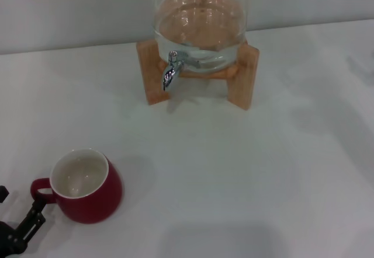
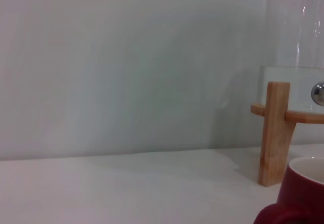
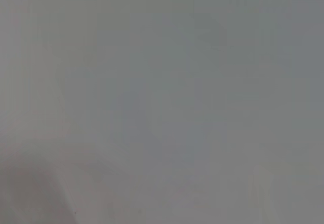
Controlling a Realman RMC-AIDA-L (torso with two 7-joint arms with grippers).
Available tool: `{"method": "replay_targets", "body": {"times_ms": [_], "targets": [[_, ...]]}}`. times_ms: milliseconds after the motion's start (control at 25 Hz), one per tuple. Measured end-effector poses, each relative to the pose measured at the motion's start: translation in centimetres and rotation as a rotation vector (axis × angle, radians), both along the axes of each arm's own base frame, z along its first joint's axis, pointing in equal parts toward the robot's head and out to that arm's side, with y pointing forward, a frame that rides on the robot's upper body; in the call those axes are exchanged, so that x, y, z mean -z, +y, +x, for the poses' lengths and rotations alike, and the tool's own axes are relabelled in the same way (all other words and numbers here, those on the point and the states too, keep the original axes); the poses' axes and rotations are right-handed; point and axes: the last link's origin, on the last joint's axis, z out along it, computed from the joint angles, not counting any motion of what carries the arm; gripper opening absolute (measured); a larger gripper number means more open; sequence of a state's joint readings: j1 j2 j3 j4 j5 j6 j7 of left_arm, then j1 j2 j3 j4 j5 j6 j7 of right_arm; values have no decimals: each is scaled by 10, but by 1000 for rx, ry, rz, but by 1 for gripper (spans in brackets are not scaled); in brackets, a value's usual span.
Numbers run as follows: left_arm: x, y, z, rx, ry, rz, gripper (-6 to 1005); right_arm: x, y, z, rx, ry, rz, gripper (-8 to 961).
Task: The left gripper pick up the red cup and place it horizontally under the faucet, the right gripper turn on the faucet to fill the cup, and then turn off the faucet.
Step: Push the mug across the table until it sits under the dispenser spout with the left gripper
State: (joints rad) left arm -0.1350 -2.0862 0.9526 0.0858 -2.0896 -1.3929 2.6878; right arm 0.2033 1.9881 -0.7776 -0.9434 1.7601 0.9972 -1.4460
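Low at the near left edge, the left gripper (image 1: 20, 226) sits just beside the red cup's (image 1: 87, 188) handle; its fingers are apart. Upright on the white table (image 1: 234, 170), the cup stands well apart from the faucet (image 1: 171, 70) on the glass dispenser (image 1: 198, 24).

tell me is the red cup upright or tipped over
Upright. The red cup stands on its base on the white table, its rim facing up and its white inside showing.
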Motion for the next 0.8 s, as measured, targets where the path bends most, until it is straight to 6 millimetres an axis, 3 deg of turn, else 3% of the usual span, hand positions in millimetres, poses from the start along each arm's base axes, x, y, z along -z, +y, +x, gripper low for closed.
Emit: {"method": "replay_targets", "body": {"times_ms": [800], "targets": [[-2,17,4,8,-2,5,797,-3,-4,4,9,6,19,784]]}}
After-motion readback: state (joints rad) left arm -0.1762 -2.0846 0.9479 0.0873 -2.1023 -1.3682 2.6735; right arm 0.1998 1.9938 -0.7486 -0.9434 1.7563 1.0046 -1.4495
